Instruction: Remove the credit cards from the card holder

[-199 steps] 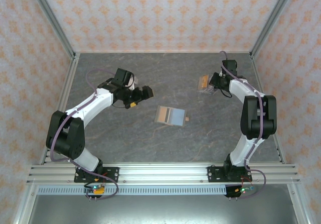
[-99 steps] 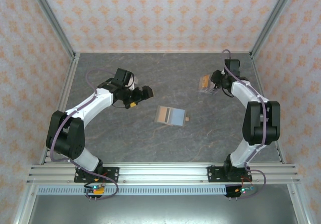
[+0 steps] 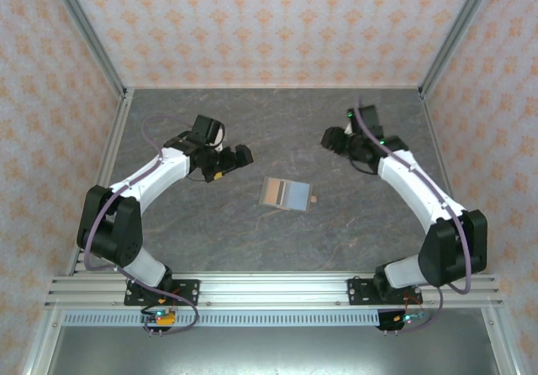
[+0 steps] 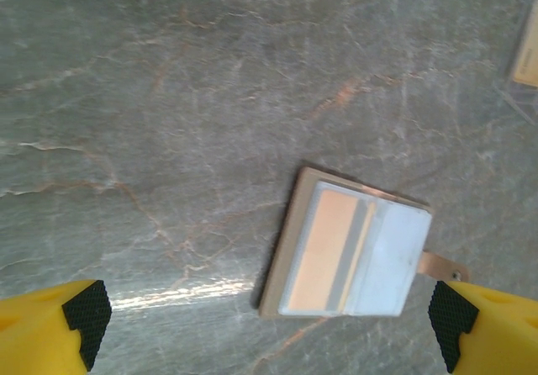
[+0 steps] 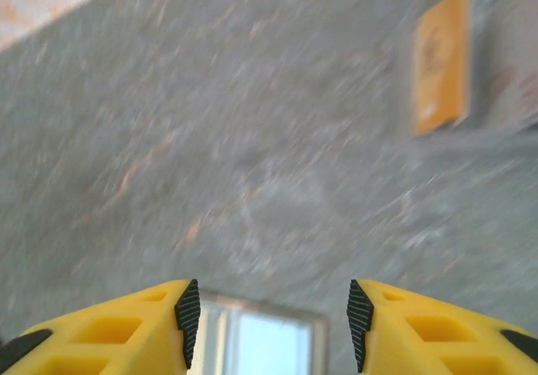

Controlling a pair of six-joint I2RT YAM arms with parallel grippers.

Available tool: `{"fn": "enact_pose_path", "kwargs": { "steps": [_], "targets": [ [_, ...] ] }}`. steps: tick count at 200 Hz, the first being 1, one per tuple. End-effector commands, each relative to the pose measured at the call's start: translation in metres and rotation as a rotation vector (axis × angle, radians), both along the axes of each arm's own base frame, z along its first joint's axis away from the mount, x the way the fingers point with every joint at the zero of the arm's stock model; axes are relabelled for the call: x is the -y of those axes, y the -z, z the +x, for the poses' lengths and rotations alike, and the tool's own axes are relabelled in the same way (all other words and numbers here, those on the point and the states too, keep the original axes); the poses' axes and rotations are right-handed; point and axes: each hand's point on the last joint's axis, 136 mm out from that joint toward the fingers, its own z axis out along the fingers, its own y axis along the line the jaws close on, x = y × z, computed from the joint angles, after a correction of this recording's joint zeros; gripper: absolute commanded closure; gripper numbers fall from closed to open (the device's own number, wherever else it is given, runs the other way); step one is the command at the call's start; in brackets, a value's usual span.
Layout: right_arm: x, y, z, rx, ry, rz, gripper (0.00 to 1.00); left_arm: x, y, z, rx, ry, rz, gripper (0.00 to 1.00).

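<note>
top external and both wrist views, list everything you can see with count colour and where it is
card holder: one, tan with peach and grey-blue inner panels, lying open at the table's centre
cards: at least two, one orange and one pale, in a clear stand on the table, apart from the card holder
table: one, grey marbled, floor of the enclosure
walls: three, pale with an orange pattern, at left, back and right
rail: one, silver, near edge, carrying both arm bases
left gripper: one, yellow and black, open, left of the card holder
right gripper: one, yellow and black, open, beyond the card holder to its right
</note>
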Motion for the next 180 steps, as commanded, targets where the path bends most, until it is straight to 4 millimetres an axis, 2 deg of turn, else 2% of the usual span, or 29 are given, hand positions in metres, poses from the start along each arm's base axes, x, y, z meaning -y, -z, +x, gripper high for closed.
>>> {"fn": "enact_pose_path", "kwargs": {
  "steps": [1, 45, 65, 90, 114, 180],
  "targets": [
    [-0.02, 0.03, -0.034, -0.123, 0.023, -0.033, 0.48, -0.02, 0.005, 0.0, -0.021, -0.068, 0.071, 0.0],
    [-0.099, 0.061, -0.058, -0.145, -0.096, -0.1, 0.51, -0.029, 0.008, -0.002, -0.036, -0.085, 0.104, 0.0],
    [-0.118, 0.082, -0.06, -0.18, -0.113, -0.12, 0.53, -0.029, 0.008, -0.004, -0.04, -0.08, 0.107, 0.0],
    [-0.12, 0.111, -0.058, -0.243, -0.081, -0.167, 0.54, -0.028, 0.008, -0.006, -0.04, -0.071, 0.102, 0.0],
    [-0.123, 0.13, -0.058, -0.294, -0.09, -0.204, 0.57, -0.027, 0.009, -0.007, -0.045, -0.063, 0.1, 0.0],
    [-0.103, 0.155, -0.063, -0.349, -0.061, -0.333, 0.61, -0.015, 0.013, -0.008, -0.06, -0.037, 0.036, 0.03]
  ]
}}
